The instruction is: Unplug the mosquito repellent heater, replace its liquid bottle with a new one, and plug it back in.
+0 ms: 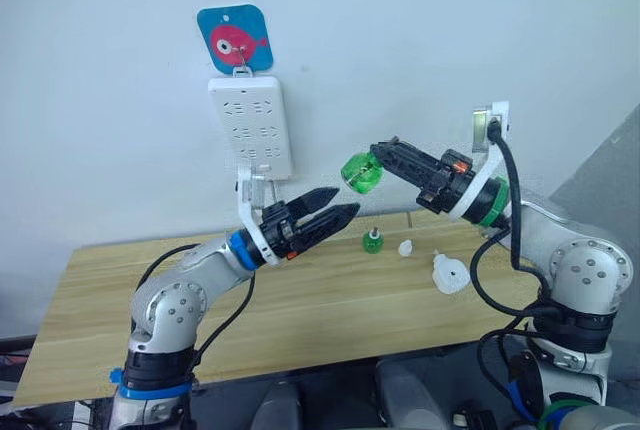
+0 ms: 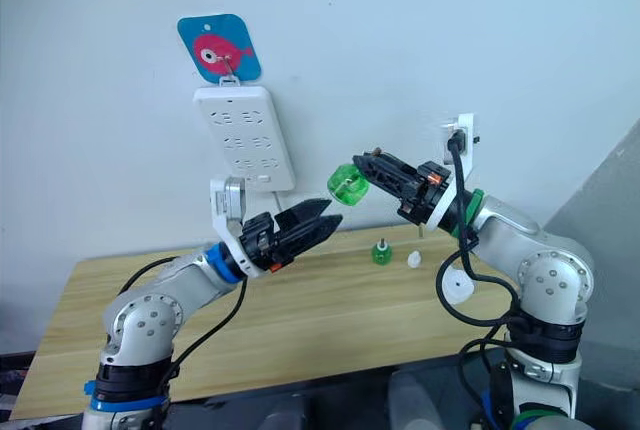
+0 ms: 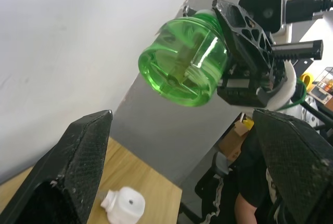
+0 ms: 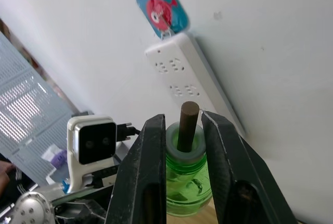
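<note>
Jaws, left gripper [image 1: 338,204]: standing parted, released, gripping nothing; black fingers pointing toward the green bottle from just beside it, not touching it.
Jaws, right gripper [image 1: 381,153]: clenching on the neck of the green bottle [image 1: 361,172]; in the right wrist view the two fingers are pressing either side of the collar, with the brown wick [image 4: 187,125] sticking up between them.
Desk [image 1: 120,280]: light wood top, running along the wall beneath both arms.
Fish hook plate [image 1: 235,40]: blue square with a pink fish, hanging on the wall at upper left.
Power strip [image 1: 250,126]: long, white, hanging upright from that plate, sockets facing out, above the left gripper.
Green bottle: being held in the air between the two grippers, tilted, its round base turning toward the left gripper, well above the desk.
Second green bottle [image 1: 372,241]: smaller, standing upright on the desk near the wall, below the held one.
White cap [image 1: 405,247]: small piece sitting just beside the second green bottle, apart from it.
Mosquito repellent heater [image 1: 449,274]: white rounded unit lying on the desk at the right, near the right arm, apart from the cap.
</note>
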